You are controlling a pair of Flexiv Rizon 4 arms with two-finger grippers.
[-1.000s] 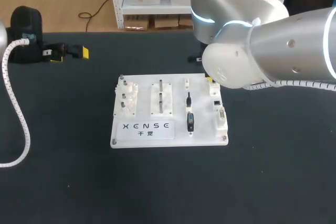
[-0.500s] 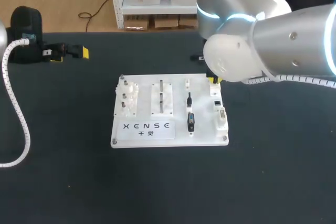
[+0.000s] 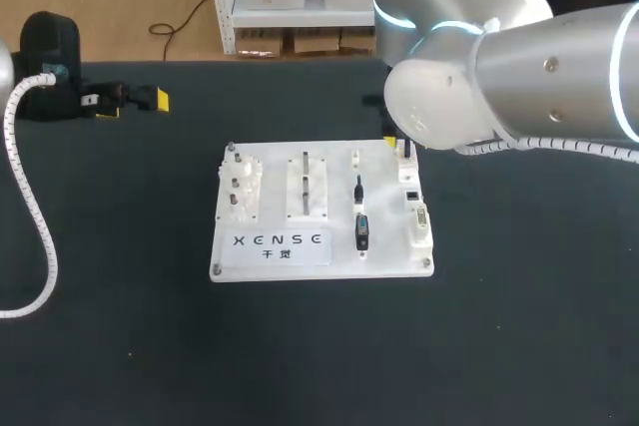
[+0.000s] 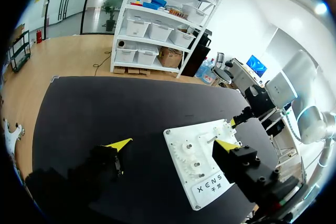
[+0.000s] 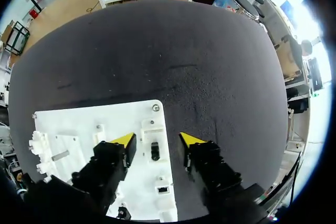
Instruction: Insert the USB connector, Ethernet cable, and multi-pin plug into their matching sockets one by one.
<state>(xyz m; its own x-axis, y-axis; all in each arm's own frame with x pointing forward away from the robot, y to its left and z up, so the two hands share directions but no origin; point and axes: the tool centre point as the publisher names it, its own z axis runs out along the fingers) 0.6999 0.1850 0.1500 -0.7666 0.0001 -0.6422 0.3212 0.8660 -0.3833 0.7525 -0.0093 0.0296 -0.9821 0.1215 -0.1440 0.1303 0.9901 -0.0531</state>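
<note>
Right gripper (image 5: 156, 141) hangs parted and empty above my white board's (image 5: 126, 114) corner socket (image 5: 154, 150); left gripper (image 4: 173, 144) spread wide, empty.

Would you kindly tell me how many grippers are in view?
2. The left gripper is open at the table's far left, off the white board; the right gripper is open over the board's far right corner.

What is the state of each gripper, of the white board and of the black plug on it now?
white board: lying flat on the table.
left gripper: open, empty, away from the board.
right gripper: open, empty, above the board's far right corner.
black plug: on the board, touched by no gripper; seated or not, cannot tell.
</note>
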